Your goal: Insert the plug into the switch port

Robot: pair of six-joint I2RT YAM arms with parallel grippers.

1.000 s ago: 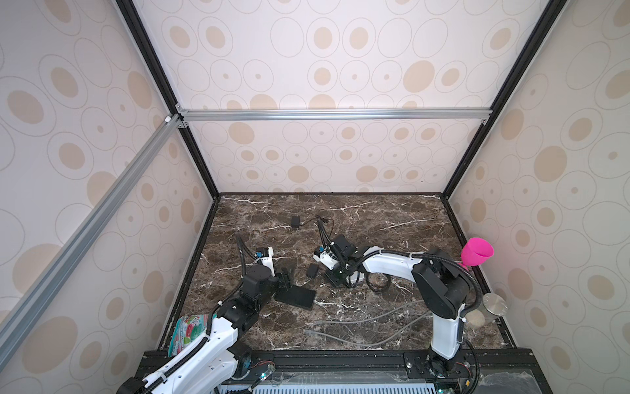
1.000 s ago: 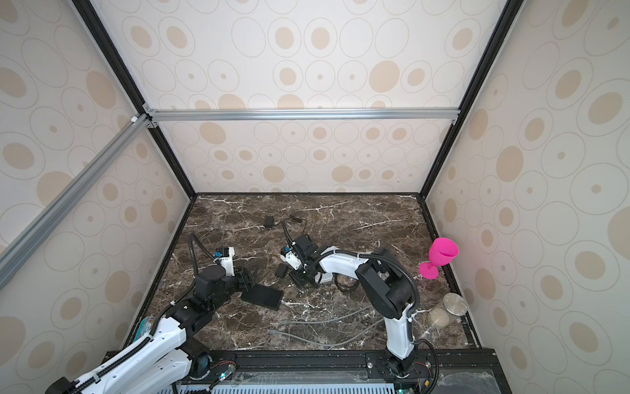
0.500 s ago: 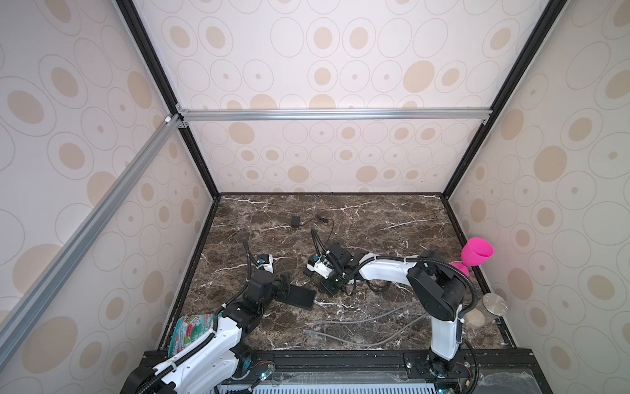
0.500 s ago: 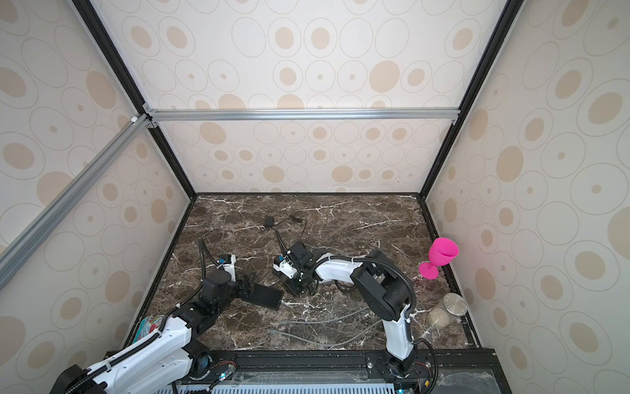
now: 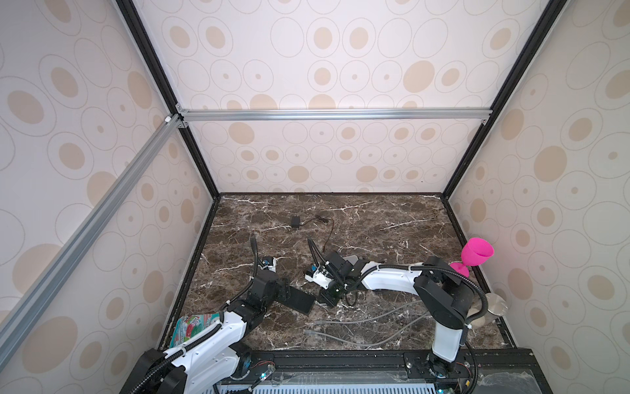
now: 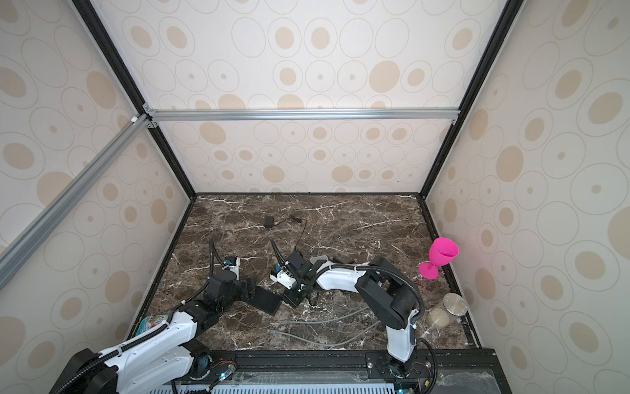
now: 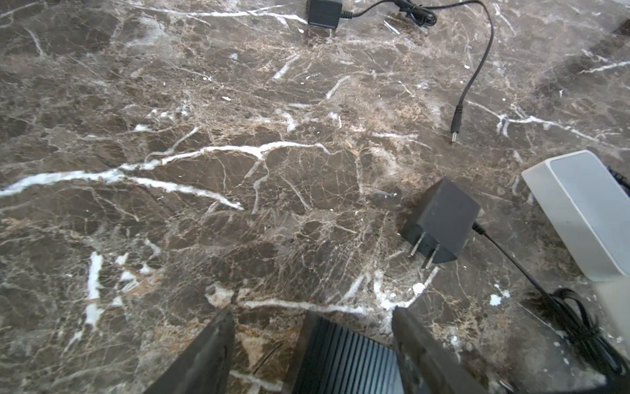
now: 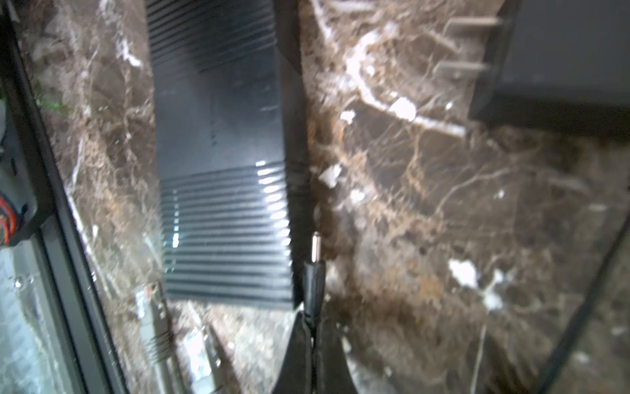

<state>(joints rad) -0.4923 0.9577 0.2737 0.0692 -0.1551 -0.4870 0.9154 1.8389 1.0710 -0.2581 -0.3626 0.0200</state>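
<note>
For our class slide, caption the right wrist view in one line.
Right tool pinches a slim black barrel plug, its metal tip beside the ribbed black switch box.

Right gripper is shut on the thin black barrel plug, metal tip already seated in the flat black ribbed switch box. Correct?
Not seated. The right gripper is shut on the thin black barrel plug, but its metal tip is bare, beside the edge of the flat black ribbed switch box, not in a port. The right wrist view shows it.
</note>
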